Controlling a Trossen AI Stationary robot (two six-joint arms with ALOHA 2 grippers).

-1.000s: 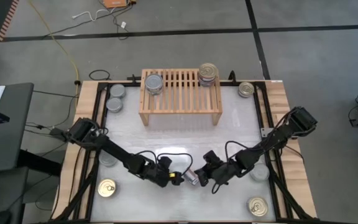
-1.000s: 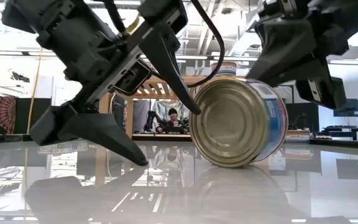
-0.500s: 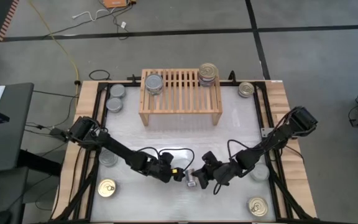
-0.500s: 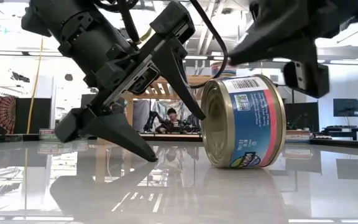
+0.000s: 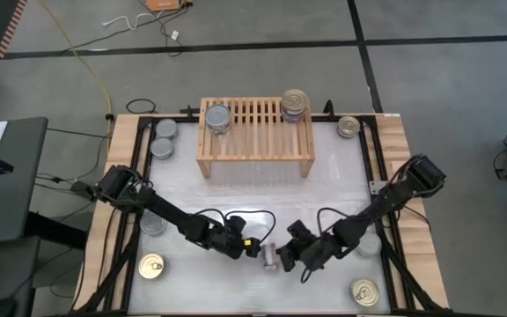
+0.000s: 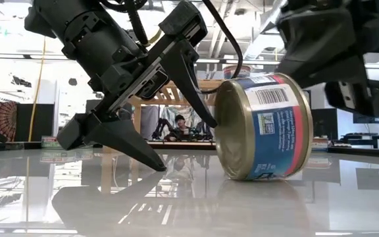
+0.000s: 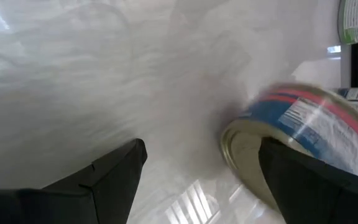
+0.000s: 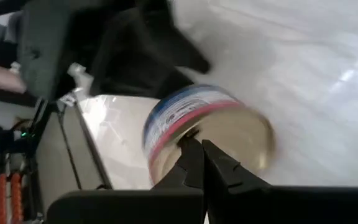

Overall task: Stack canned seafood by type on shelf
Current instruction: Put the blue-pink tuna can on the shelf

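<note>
One canned-seafood tin [image 6: 268,128] with a blue and red label stands tipped on its rim on the table near the front edge, gold ends facing sideways. My left gripper [image 5: 253,250] is open just to its left, one finger [image 6: 199,99] close by the tin's gold end. My right gripper [image 8: 199,142] is shut at the tin's other end. On the shelf [image 5: 255,132] at the back, one silver tin [image 5: 218,119] sits on the left and a stack of tins [image 5: 295,104] on the right. My left gripper's far finger [image 7: 303,186] stands right beside the tin's gold end [image 7: 241,155]; I cannot tell whether it touches. My right gripper has its shut fingertips against the tin's other gold end, near the rim [image 8: 222,134], coming slanting down from the table's right. The tin rests on its rim on the table, tilted.
Loose tins lie around the table: two silver ones [image 5: 163,139] at the back left, one [image 5: 349,126] at the back right, gold-topped ones at the front left [image 5: 150,266] and front right [image 5: 365,292]. The right arm partly covers another [image 5: 368,242].
The tin has turned about on its rim: its gold end faced the low camera a second ago, and now its label side does. My left gripper has edged toward the tin, staying open. My right gripper has shifted toward the near edge with the tin.
</note>
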